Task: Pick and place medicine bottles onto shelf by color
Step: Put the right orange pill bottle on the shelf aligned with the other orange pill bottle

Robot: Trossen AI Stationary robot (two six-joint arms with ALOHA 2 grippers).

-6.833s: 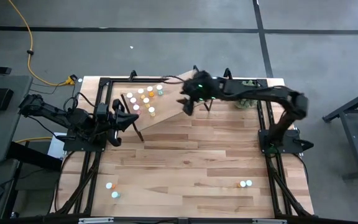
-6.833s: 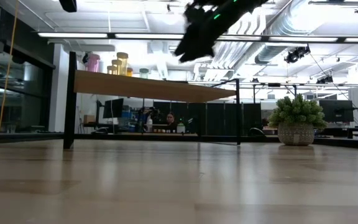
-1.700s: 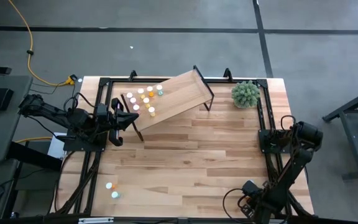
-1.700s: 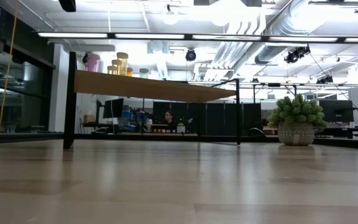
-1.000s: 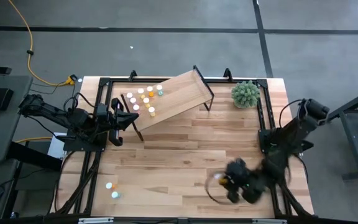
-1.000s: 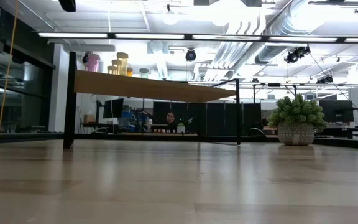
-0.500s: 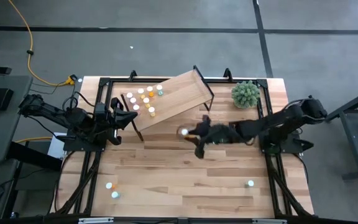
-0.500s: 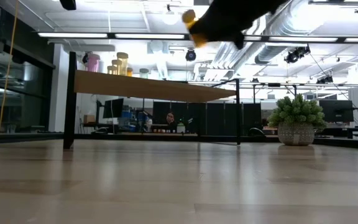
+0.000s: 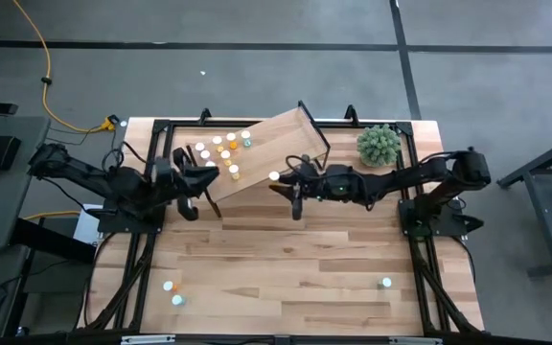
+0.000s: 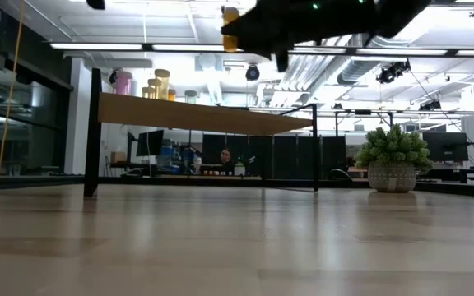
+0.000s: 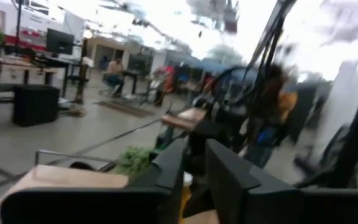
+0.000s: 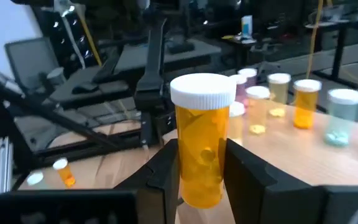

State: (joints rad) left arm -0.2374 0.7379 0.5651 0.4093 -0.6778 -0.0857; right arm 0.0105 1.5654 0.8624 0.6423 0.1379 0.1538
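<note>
Since half a second ago our right hand [image 9: 278, 179] has swung from mid-counter to the centre of the high view, clamped upright on an orange, white-capped medicine bottle [image 12: 202, 140] held in the air beside the tilted light-wood shelf [image 9: 274, 146]. Other white-capped bottles [image 9: 220, 149] cluster upper left on the shelf. Our left hand [image 9: 209, 176] starts to move beside the shelf's left leg, fingers slightly apart.

arms: two, dark, jointed | right end effector [image 12: 201, 171]: black angular fingers
</note>
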